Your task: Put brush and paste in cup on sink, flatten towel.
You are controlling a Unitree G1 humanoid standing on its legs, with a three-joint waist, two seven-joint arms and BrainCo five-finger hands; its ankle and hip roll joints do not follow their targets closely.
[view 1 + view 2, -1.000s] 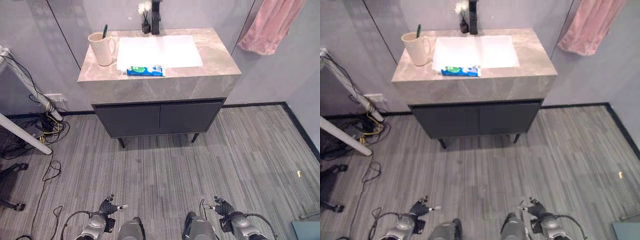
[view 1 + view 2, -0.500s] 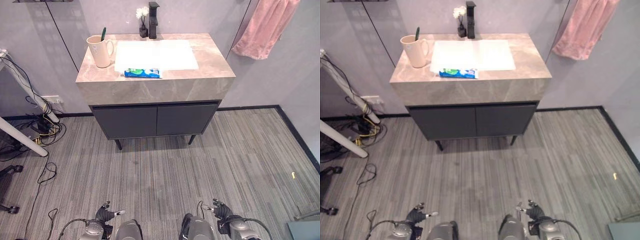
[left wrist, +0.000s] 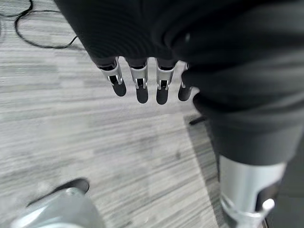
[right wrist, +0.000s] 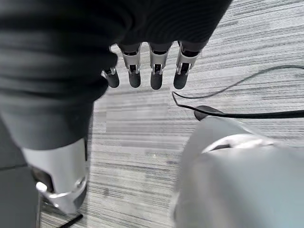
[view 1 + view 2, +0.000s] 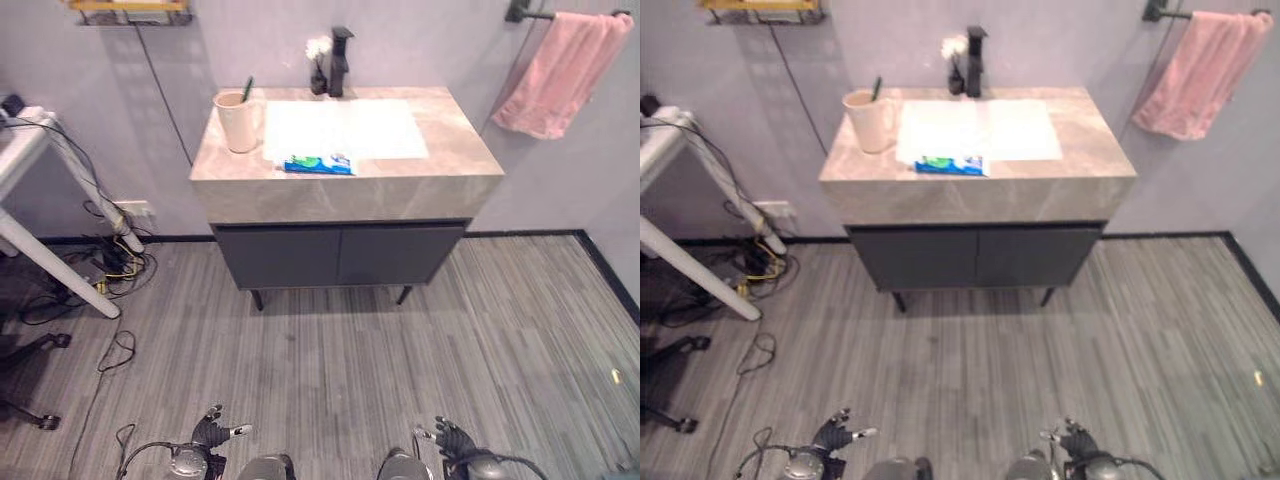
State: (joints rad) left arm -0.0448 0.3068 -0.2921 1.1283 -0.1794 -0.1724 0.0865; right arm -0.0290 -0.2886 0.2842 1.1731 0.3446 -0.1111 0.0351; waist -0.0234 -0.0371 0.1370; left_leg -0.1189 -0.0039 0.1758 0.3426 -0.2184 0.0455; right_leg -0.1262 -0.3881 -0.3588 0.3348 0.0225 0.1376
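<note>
Since a second ago the camera has tipped upward, so the towel rail and a yellow wall shelf (image 5: 128, 8) now show; nothing on the counter has moved. Both hands hang low over grey striped flooring (image 5: 320, 350), far from the work: the left hand (image 5: 211, 432) and the right hand (image 5: 452, 438) each hold nothing, fingers relaxed and slightly spread.

Ahead stands a marble-topped sink vanity (image 5: 440, 185) with dark cabinet doors. On its left side sits a cream handled cup (image 5: 238, 121) with a green toothbrush (image 5: 247, 89) already standing in it. A blue and green toothpaste tube (image 5: 319, 164) lies flat at the basin's front edge, near the cup. It is probably light, soft and a little slippery; pinching across its middle looks safest. A pink towel (image 5: 563, 72) hangs bunched from a wall rail to the right, limp cloth best taken by its lower edge.
</note>
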